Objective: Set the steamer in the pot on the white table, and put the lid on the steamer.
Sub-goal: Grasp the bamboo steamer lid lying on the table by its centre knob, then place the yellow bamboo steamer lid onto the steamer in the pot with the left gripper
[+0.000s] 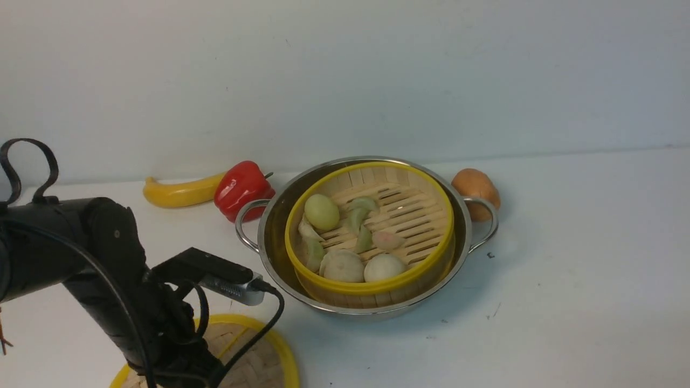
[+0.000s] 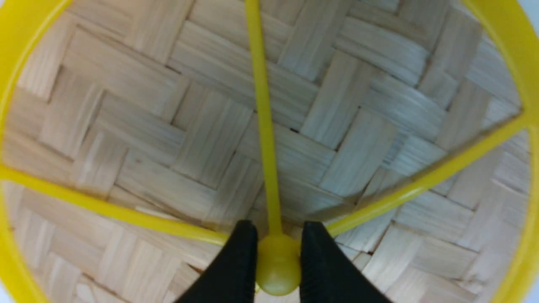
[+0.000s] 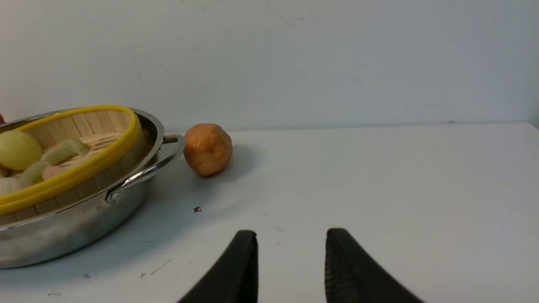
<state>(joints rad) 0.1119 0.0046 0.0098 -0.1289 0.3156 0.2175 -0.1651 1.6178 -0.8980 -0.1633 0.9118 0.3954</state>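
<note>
Fingers point(image 2: 238, 265) of the left arm, black and tapering, are closed on the small round yellow knob point(image 2: 278, 265) at the centre of the lid point(image 2: 210, 139), one pressed to each side of it. From the knob, thin yellow spokes run out over pale bamboo strips woven in a herringbone, to a thick yellow rim. In the front view the lid point(image 1: 259, 361) lies at the near left edge, half hidden by the left arm, and it seems to rest flat on the bench point(image 1: 566, 269), though the arm covers too much to be sure. The right fingers point(image 3: 240, 269), ribbed on their inner faces, stand well apart with nothing between them, well above the bench. Beyond them, the steamer point(image 1: 372, 285) sits inside the pot point(image 1: 275, 221), its yellow rim standing above the polished steel rim, its slatted floor carrying pale buns and green dumplings. A glossy red pepper point(image 1: 242, 188) and a curved yellow vegetable point(image 1: 178, 194) lie behind the pot's left handle, and a round brown lump point(image 1: 474, 186) just behind its right one. White bench with small dark specks stretches away on the right.
</note>
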